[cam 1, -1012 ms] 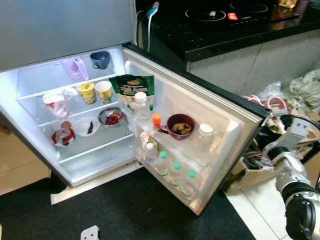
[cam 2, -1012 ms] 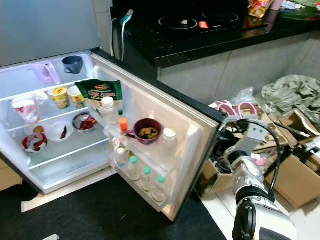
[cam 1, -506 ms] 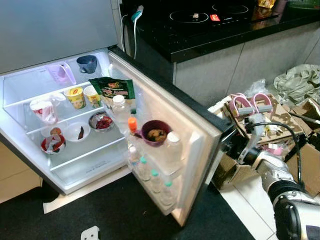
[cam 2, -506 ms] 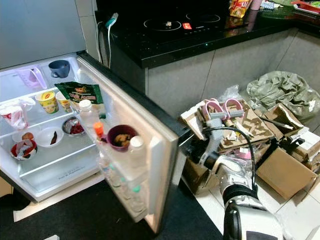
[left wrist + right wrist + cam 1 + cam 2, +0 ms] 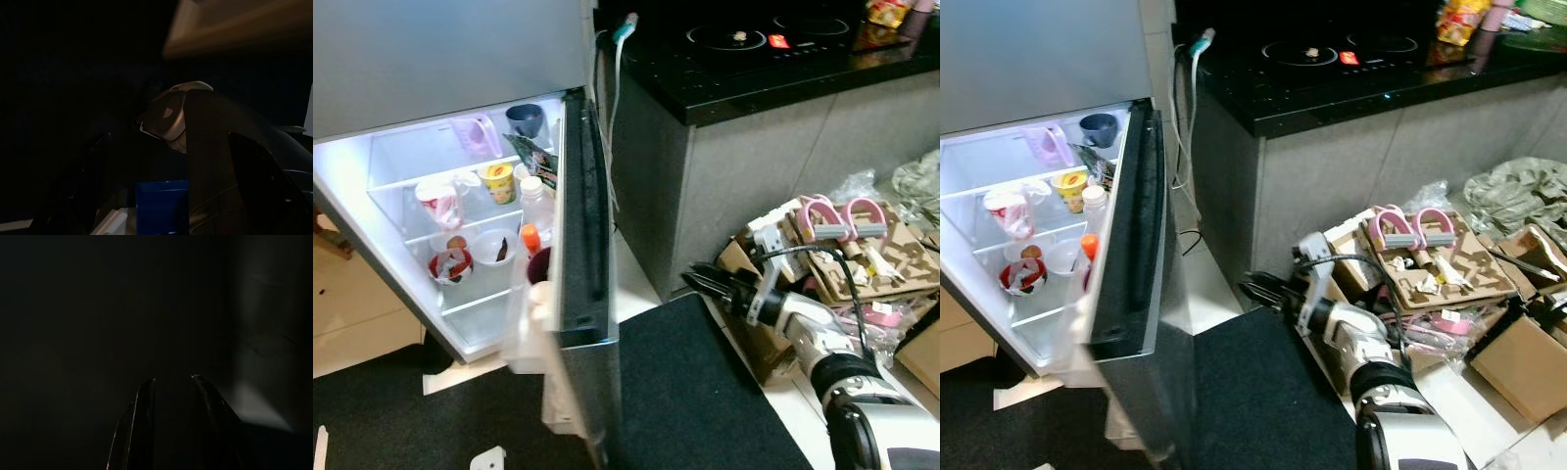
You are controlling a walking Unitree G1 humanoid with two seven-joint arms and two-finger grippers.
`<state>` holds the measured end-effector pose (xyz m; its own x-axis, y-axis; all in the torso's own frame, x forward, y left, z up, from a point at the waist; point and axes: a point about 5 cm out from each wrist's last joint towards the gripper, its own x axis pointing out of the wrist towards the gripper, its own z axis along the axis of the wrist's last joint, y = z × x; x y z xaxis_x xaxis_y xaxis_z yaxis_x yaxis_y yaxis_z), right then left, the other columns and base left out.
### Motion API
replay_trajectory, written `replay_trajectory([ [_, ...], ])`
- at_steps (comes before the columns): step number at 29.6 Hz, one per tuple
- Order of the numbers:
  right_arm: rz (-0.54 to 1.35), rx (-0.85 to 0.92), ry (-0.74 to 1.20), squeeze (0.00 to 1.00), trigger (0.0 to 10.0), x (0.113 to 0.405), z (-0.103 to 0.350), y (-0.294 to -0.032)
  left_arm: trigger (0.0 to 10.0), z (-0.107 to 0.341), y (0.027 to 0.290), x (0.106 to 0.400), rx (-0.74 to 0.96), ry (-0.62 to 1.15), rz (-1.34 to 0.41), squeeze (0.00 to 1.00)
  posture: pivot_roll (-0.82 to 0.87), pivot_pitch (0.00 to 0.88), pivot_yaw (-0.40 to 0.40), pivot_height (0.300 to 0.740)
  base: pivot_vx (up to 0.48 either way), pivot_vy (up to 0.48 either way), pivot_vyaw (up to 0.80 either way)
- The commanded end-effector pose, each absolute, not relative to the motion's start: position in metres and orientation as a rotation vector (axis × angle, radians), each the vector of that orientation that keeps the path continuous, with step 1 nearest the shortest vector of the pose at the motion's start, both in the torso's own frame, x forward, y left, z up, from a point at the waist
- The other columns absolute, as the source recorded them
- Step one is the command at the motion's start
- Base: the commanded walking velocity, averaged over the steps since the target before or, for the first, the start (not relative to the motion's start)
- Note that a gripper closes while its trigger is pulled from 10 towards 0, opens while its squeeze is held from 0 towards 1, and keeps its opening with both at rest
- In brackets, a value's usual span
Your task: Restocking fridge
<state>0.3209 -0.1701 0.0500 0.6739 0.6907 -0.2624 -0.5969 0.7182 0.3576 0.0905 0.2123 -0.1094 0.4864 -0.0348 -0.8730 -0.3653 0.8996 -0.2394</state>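
Left eye view: the fridge door [image 5: 579,294] has swung from wide open a second ago to nearly edge-on, so restocking looks finished and closing is under way. The right gripper [image 5: 705,282] reaches left over the black mat [image 5: 690,392], apart from the door; its fingers look nearly together and hold nothing. Inside the lit fridge [image 5: 411,211], a blue mug [image 5: 524,118] and a pink cup [image 5: 472,136] sit on the top shelf, yellow noodle cups [image 5: 496,181] on the middle shelf, and a bowl with red contents [image 5: 451,265] lower down.

Right eye view: cardboard boxes [image 5: 1508,343] hold pink-handled items [image 5: 1408,227] at the right.

Left wrist view: very dark; I cannot tell the left gripper's state. A blue object [image 5: 161,205] lies near.

Right wrist view: dark; two fingertips [image 5: 146,396] sit close together, empty.
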Motion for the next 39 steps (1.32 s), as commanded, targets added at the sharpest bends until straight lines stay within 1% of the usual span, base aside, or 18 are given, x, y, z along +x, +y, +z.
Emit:
replay_trajectory([
  [1, 0.620, 0.217, 0.464, 0.00, 10.0, 0.312, 0.035, -0.184, 10.0, -0.111, 0.212, 0.086, -0.420, 1.074, 0.209, 0.00, -0.06, 0.000, -0.033, 0.740, 0.000, 0.000, 0.00],
  [3, 0.518, 0.149, 0.557, 0.00, 10.0, 0.303, 0.021, -0.194, 10.0, -0.111, 0.212, 0.086, -0.419, 1.075, 0.209, 0.00, -0.06, 0.000, -0.033, 0.740, 0.000, 0.000, 0.00],
  [4, 0.518, 0.149, 0.557, 0.00, 10.0, 0.303, 0.021, -0.194, 10.0, -0.111, 0.212, 0.086, -0.419, 1.075, 0.209, 0.00, -0.06, 0.000, -0.033, 0.740, 0.000, 0.000, 0.00],
  [6, 0.417, 0.080, 0.693, 0.00, 10.0, 0.283, -0.003, -0.208, 10.0, -0.111, 0.213, 0.085, -0.418, 1.079, 0.211, 0.00, -0.05, 0.000, -0.032, 0.740, 0.000, 0.000, 0.79],
  [7, 0.417, 0.080, 0.693, 0.00, 10.0, 0.283, -0.003, -0.208, 10.0, -0.111, 0.213, 0.085, -0.418, 1.079, 0.211, 0.00, -0.05, 0.000, -0.032, 0.740, 0.000, 0.000, 0.79],
  [9, 0.386, 0.062, 0.735, 0.00, 10.0, 0.274, -0.011, -0.212, 10.0, -0.111, 0.213, 0.085, -0.418, 1.080, 0.211, 0.00, -0.05, 0.000, -0.032, 0.740, 0.000, 0.000, 0.79],
  [10, 0.358, 0.039, 0.784, 0.00, 10.0, 0.264, -0.020, -0.217, 10.0, -0.111, 0.213, 0.084, -0.417, 1.081, 0.211, 0.00, -0.05, 0.000, -0.028, 0.740, 0.000, 0.000, 0.76],
  [11, 0.358, 0.039, 0.784, 0.00, 10.0, 0.264, -0.020, -0.217, 10.0, -0.111, 0.213, 0.084, -0.417, 1.081, 0.211, 0.00, -0.05, 0.000, -0.028, 0.740, 0.000, 0.000, 0.76],
  [13, 0.282, -0.013, 0.886, 0.00, 10.0, 0.239, -0.038, -0.227, 10.0, -0.111, 0.214, 0.085, -0.414, 1.081, 0.210, 0.00, -0.05, 0.000, -0.028, 0.740, 0.000, 0.000, 0.77],
  [15, 0.282, -0.013, 0.886, 0.00, 10.0, 0.239, -0.038, -0.227, 10.0, -0.111, 0.214, 0.085, -0.414, 1.081, 0.210, 0.00, -0.05, 0.000, -0.028, 0.740, 0.000, 0.000, 0.76],
  [18, 0.204, -0.048, 1.021, 0.00, 10.0, 0.201, -0.063, -0.235, 10.0, -0.111, 0.214, 0.085, -0.409, 1.083, 0.207, 0.00, -0.05, 0.000, -0.026, 0.740, 0.000, 0.000, 0.76],
  [19, 0.204, -0.048, 1.021, 0.00, 10.0, 0.201, -0.063, -0.235, 10.0, -0.111, 0.214, 0.085, -0.409, 1.083, 0.207, 0.00, -0.05, 0.000, -0.026, 0.740, 0.000, 0.000, 0.76],
  [21, 0.173, -0.060, 1.082, 0.00, 10.0, 0.182, -0.073, -0.238, 10.0, -0.111, 0.214, 0.085, -0.401, 1.087, 0.202, 0.00, -0.05, 0.000, -0.027, 0.740, 0.000, 0.000, 0.76],
  [22, 0.173, -0.060, 1.082, 0.00, 10.0, 0.182, -0.073, -0.238, 10.0, -0.111, 0.214, 0.085, -0.401, 1.087, 0.202, 0.00, -0.05, 0.000, -0.027, 0.740, 0.000, 0.000, 0.76],
  [25, 0.178, -0.060, 1.149, 0.00, 10.0, 0.159, -0.084, -0.237, 10.0, -0.111, 0.216, 0.085, -0.338, 1.097, 0.194, 0.00, -0.05, 0.000, -0.028, 0.740, 0.000, 0.000, 0.76],
  [28, 0.180, -0.065, 1.165, 0.00, 10.0, 0.154, -0.086, -0.237, 10.0, -0.111, 0.216, 0.085, -0.326, 1.097, 0.194, 0.00, -0.05, 0.000, -0.028, 0.740, 0.000, 0.000, 0.76],
  [33, 0.198, -0.093, 1.235, 0.00, 10.0, 0.131, -0.095, -0.233, 10.0, -0.110, 0.218, 0.085, -0.277, 1.106, 0.191, 0.00, -0.04, 0.000, -0.030, 0.740, 0.000, 0.000, 0.76],
  [39, 0.191, -0.075, 1.220, 0.00, 10.0, 0.133, -0.095, -0.231, 10.0, -0.110, 0.220, 0.085, -0.240, 1.114, 0.188, 0.00, -0.04, 0.000, -0.027, 0.740, 0.000, 0.000, 0.76],
])
